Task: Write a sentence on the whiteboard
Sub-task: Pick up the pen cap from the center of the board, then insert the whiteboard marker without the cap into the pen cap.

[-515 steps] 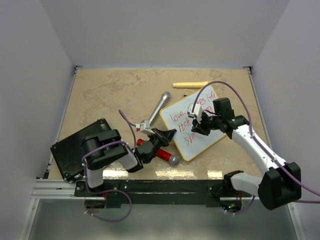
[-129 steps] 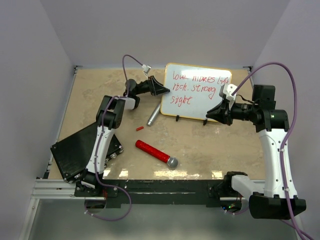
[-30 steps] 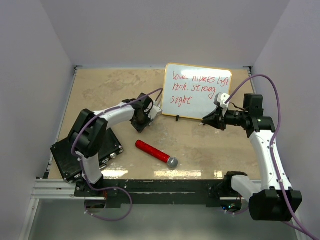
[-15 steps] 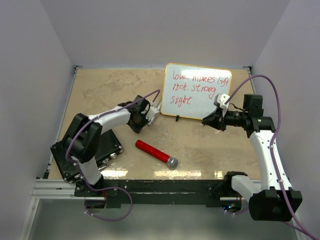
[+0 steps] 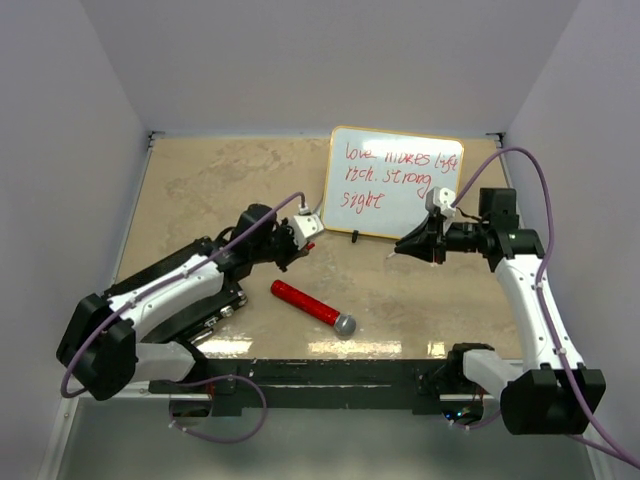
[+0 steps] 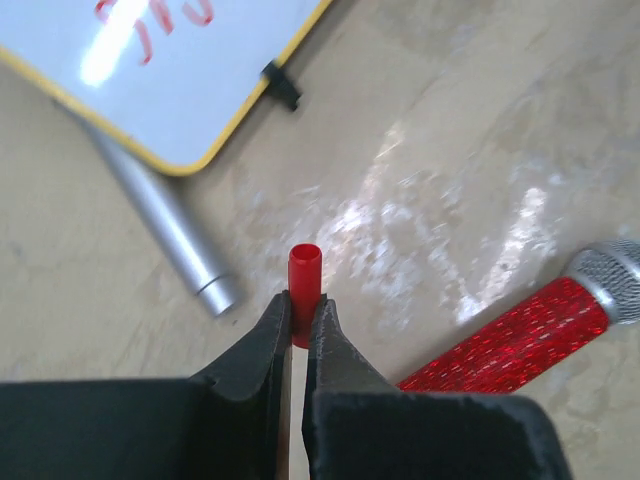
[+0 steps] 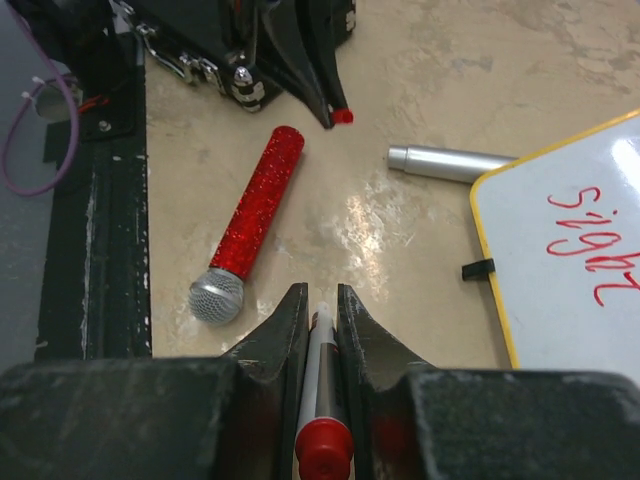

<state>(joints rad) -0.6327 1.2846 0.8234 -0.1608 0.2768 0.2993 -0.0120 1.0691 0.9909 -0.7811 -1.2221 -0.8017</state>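
Propped upper centre: glossy wood-framed whiteboard point(image 5: 393, 182) bearing red handwritten sentence point(image 5: 385, 172). Below: glittery red cylindrical microphone point(image 5: 312, 306), smooth silver tube point(image 6: 165, 225). Clamped in left gripper point(image 6: 298, 305): small red cap point(image 6: 304, 270); in right gripper point(image 7: 320, 300): red-ended marker point(image 7: 320, 370).

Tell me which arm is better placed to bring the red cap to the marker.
Left. The left gripper is shut on the red cap, its open end pointing outward. The right gripper is shut on the marker and can probably just hold it steady.
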